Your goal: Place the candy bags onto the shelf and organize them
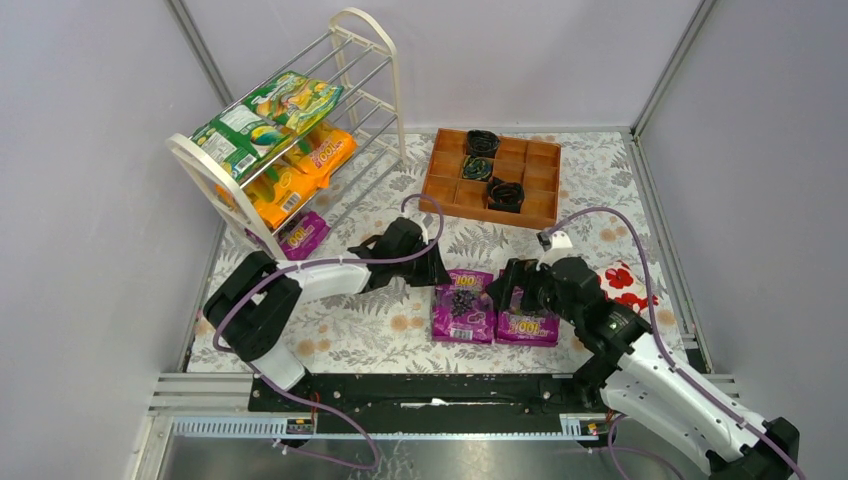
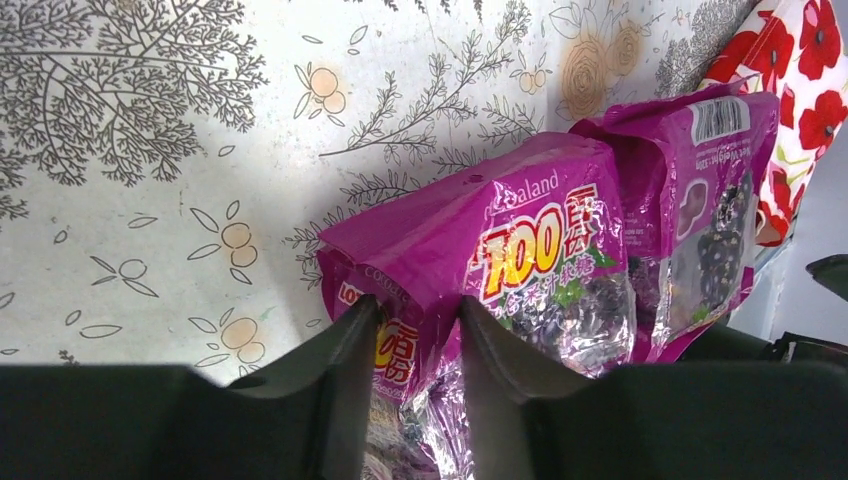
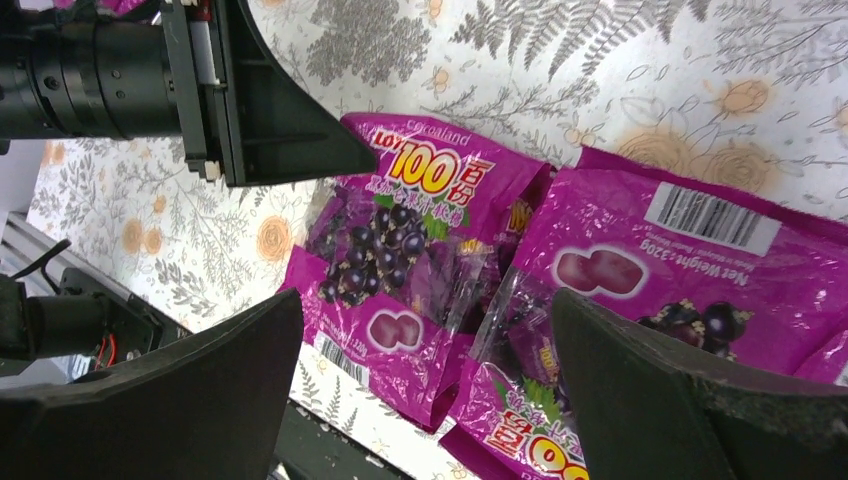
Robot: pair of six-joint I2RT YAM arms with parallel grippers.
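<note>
Two purple candy bags lie side by side on the floral table: the left one (image 1: 463, 305) (image 2: 530, 250) (image 3: 400, 230) and the right one (image 1: 528, 325) (image 2: 710, 200) (image 3: 680, 270). My left gripper (image 1: 432, 268) (image 2: 418, 305) is closing on the far left edge of the left purple bag, with foil bunched between its jaws. My right gripper (image 1: 510, 285) (image 3: 428, 300) is wide open and empty, just above the two bags. The cream shelf (image 1: 360, 30) at the back left holds green bags (image 1: 265, 115) on top, orange bags (image 1: 305, 170) in the middle and a purple bag (image 1: 305, 235) at the bottom.
A wooden compartment tray (image 1: 445, 185) with black coils (image 1: 482, 143) stands at the back centre. A red-and-white floral package (image 1: 625, 283) (image 2: 800, 60) lies right of the purple bags. Grey walls close in both sides, and a metal rail runs along the near edge.
</note>
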